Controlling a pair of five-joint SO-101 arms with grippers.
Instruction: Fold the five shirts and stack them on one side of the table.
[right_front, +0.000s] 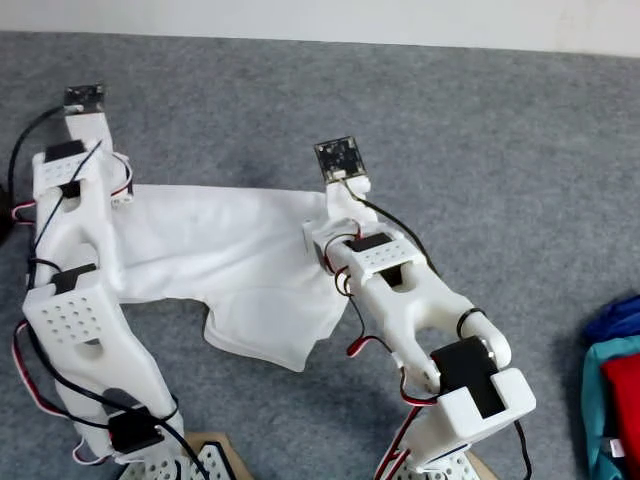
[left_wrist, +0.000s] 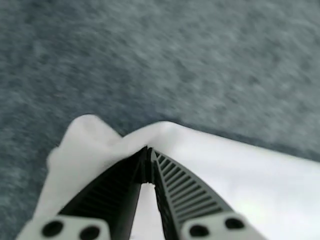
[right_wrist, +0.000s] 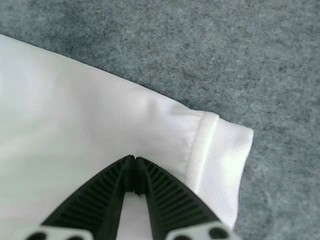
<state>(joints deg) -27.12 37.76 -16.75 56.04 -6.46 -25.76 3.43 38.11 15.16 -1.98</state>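
The white shirt (right_front: 230, 260) lies spread on the grey counter (right_front: 500, 150). The left claw (left_wrist: 148, 155) and right claw (right_wrist: 134, 162) each pinch its far edge. It looks light and floppy, so it is best gripped near the corners.

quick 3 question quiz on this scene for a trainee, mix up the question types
1. True or false: the left tool is shut on the white shirt.
2. In the high view, the pile of coloured shirts lies: A) at the right edge, B) beyond the white shirt, C) between the arms.
3. How many tools grip the white shirt?
Key: 1 true; 2 A; 3 two, the right tool included.
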